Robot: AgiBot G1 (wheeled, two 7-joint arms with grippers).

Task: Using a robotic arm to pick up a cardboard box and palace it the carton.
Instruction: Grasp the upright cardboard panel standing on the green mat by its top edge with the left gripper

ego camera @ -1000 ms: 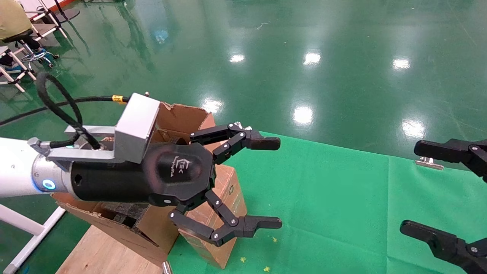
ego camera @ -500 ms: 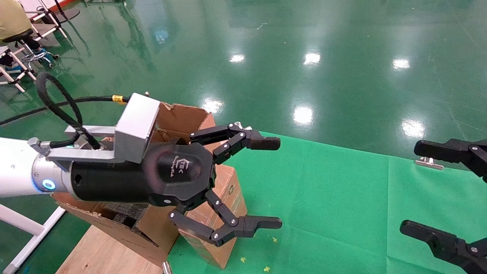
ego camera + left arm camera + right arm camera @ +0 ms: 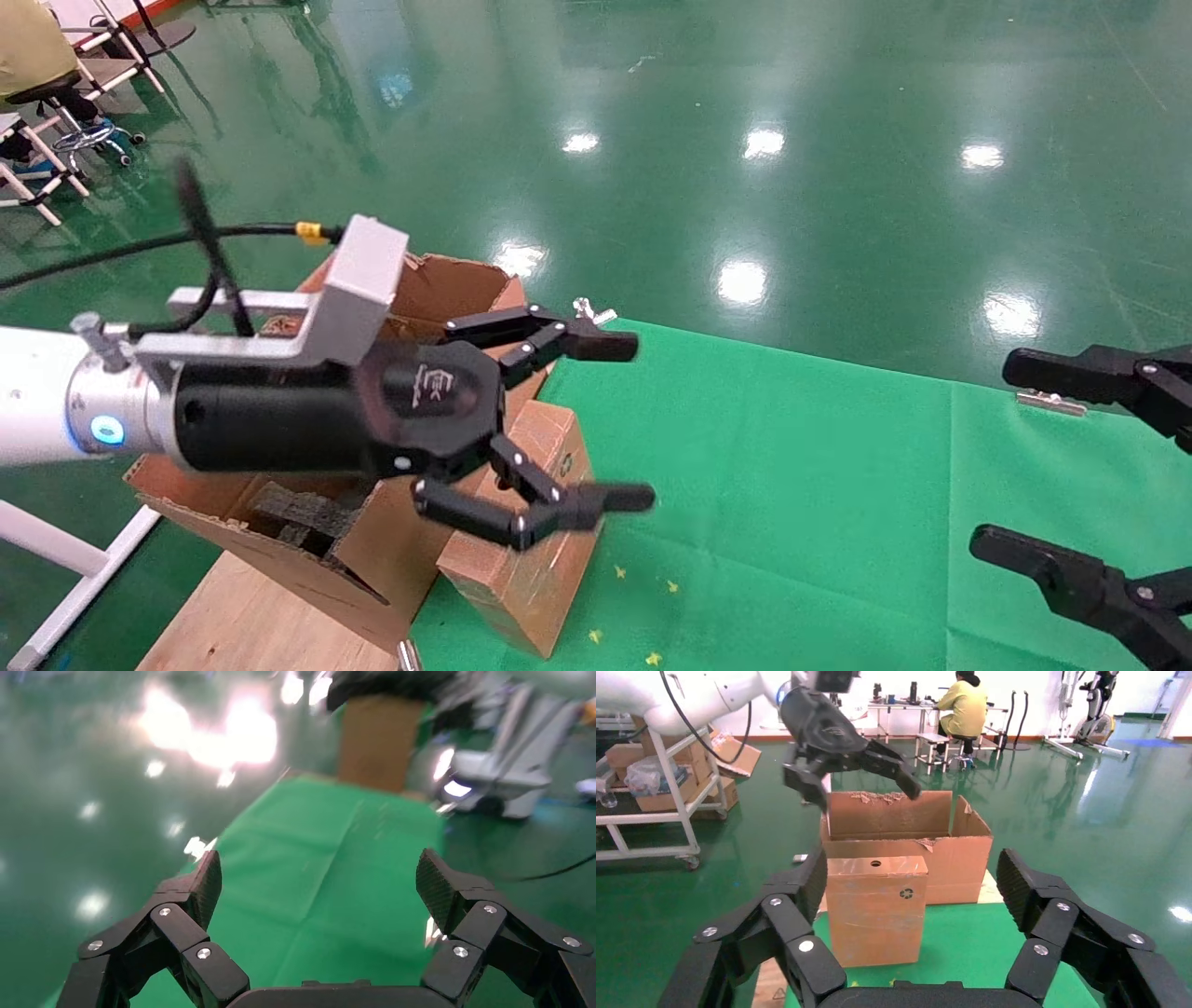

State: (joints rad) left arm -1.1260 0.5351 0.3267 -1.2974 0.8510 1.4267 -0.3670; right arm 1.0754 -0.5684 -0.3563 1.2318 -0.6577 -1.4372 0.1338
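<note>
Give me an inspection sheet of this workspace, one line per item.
Surface: green cloth mat on the table, a few yellow specks near its front edge.
Job's things: small brown cardboard box stands upright on the mat beside the large torn-flap brown carton; black foam inside the carton.
Clutter: metal clip on the mat.
Grippers: left gripper open above the small box; right gripper open, empty.
Cables: black cable loops over the left arm.
Surroundings: glossy green floor, seated person at tables, wheeled cart.
</note>
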